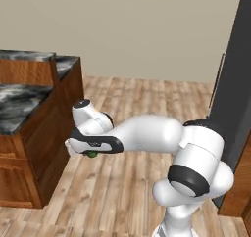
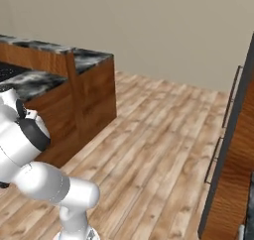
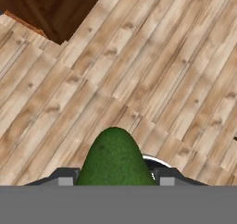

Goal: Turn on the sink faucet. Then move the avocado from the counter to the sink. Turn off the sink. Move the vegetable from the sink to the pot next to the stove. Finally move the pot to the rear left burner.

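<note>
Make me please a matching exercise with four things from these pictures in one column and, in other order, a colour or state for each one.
Things:
1. avocado
2. tool
3. countertop
4. floor

Colour or state:
A. pale wooden planks
B. dark marbled stone
C. green, held above the floor
D. shut on the fruit

Pairs: 1-C, 2-D, 3-B, 4-A
</note>
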### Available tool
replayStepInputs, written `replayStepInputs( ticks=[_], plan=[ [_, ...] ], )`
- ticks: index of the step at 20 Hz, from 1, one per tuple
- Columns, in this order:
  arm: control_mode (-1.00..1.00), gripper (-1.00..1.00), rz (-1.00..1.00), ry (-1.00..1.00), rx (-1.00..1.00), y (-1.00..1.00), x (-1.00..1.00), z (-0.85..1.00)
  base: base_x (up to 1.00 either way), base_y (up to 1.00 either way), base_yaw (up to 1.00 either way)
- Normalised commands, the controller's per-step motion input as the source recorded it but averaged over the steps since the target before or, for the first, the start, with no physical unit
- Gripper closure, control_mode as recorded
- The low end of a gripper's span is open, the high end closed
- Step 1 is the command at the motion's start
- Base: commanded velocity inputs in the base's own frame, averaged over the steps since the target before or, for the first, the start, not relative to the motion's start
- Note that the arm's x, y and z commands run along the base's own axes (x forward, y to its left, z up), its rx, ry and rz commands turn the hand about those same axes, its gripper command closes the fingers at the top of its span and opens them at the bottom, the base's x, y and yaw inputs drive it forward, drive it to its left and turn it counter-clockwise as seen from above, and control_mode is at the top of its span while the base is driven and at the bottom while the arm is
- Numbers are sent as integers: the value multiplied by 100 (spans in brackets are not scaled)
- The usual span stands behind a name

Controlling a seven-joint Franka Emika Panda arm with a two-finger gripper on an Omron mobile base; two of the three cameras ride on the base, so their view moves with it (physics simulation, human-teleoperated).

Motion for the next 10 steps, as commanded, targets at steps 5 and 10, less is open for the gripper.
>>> replayStepInputs(
  ticks=[5,10],
  plan=[
    [100,100,0,0,0,0,0,0,-22,0,42],
    [100,100,0,0,0,0,0,0,-16,0,42]
  ],
)
